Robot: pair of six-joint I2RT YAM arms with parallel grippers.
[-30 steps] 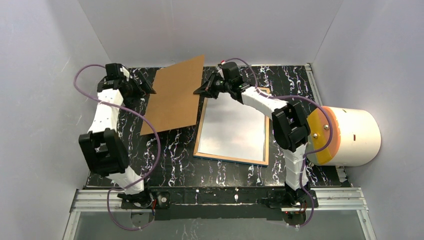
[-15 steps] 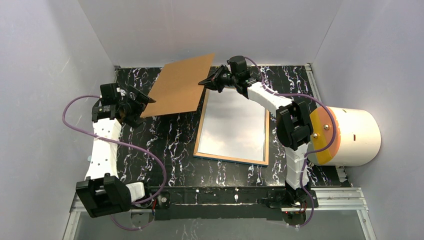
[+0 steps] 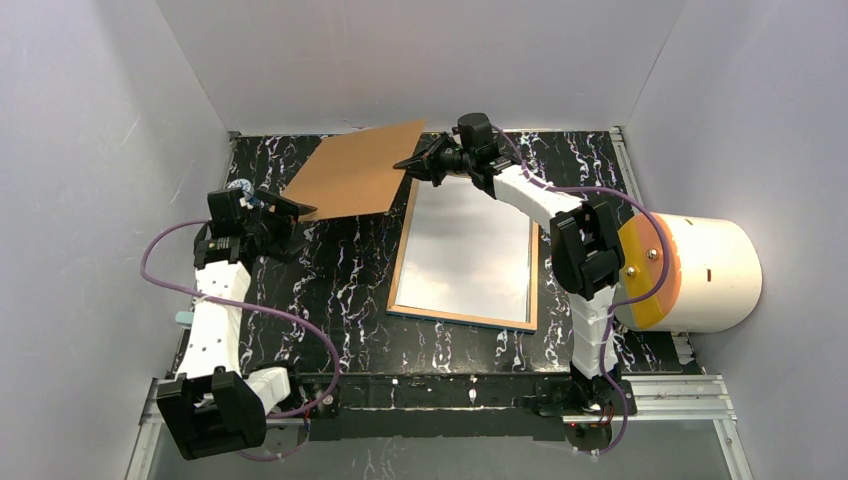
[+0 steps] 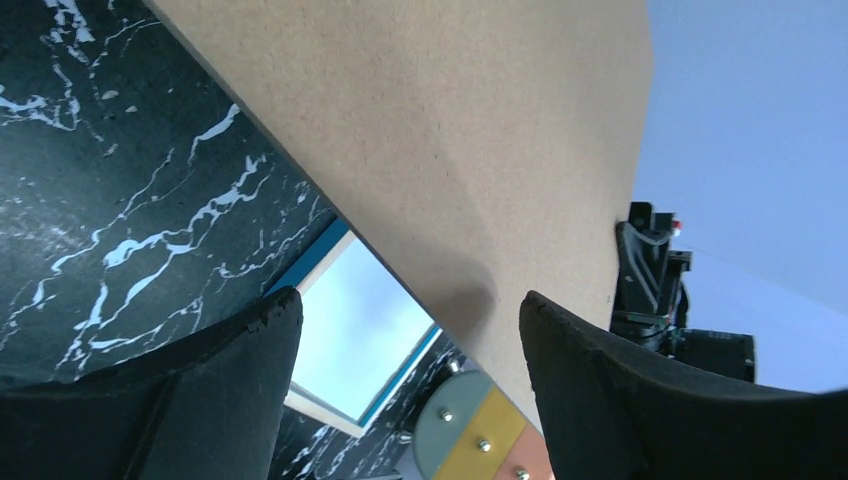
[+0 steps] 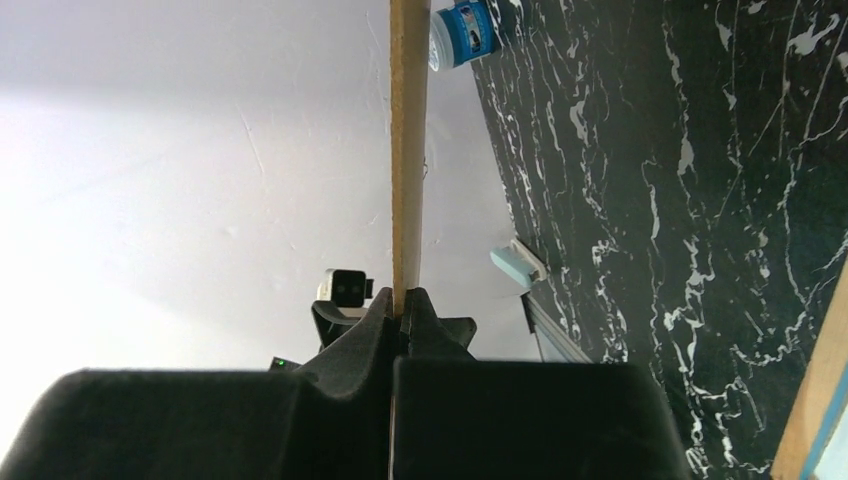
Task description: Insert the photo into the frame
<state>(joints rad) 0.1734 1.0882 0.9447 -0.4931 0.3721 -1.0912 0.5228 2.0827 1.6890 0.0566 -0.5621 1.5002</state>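
Observation:
The frame (image 3: 465, 255) lies flat at the table's middle, its wood-coloured edge round a pale glass pane; the left wrist view shows its blue rim (image 4: 305, 262). My right gripper (image 3: 415, 162) is shut on the right edge of a plain brown backing board (image 3: 355, 170), held tilted above the table's back left. That board stands edge-on between the jaws of the right gripper (image 5: 405, 300). My left gripper (image 3: 292, 208) is open beside the board's near left corner, and the board (image 4: 450, 130) fills the view beyond its fingers (image 4: 230, 370). The photo is out of view.
A white cylinder with an orange-yellow disc (image 3: 700, 270) lies at the table's right edge. A blue-and-white bottle (image 3: 238, 187) stands at the back left behind the left gripper. A small pale-blue piece (image 3: 183, 317) sits on the left border. Grey walls enclose the table.
The right gripper has swung the board toward the back wall. The left arm has moved toward the near side and slightly up, beside the board's near left corner, its jaws slightly narrower.

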